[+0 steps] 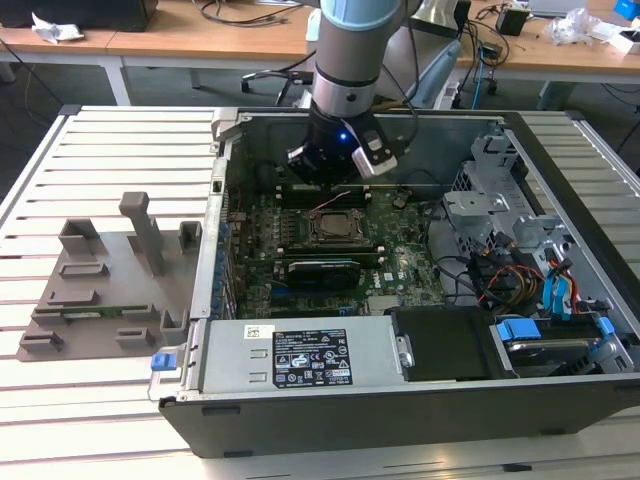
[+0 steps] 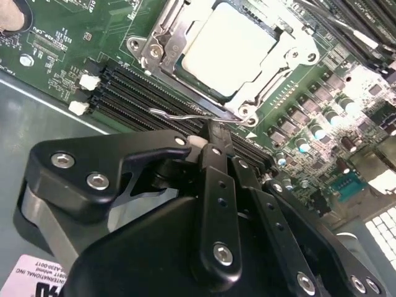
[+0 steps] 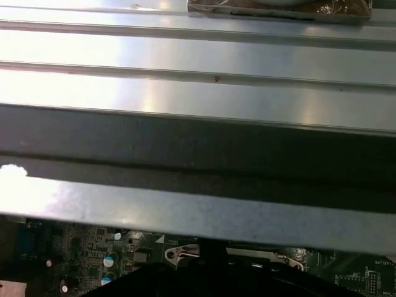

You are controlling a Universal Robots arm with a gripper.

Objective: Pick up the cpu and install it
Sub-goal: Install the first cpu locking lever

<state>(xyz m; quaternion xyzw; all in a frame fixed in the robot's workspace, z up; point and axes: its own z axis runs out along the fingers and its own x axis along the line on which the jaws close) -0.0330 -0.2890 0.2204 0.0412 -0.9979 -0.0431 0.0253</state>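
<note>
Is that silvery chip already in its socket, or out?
In: the cpu lies flat inside the socket frame on the motherboard.

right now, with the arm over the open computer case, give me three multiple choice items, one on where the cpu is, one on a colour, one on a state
1. Where is the cpu?
A. on the grey tray
B. in the socket on the motherboard
C. on the slatted table

2. What colour is the motherboard?
A. green
B. red
C. white

3. What state is the computer case in?
A. closed with its side panel on
B. standing upright
C. lying open, its inside exposed

Answers:
1 B, the second wrist view shows its silvery top sitting within the metal socket frame.
2 A, the board is green in the exterior view and the second wrist view.
3 C, the exterior view looks straight onto the board and drives, with the gripper above them.
</note>
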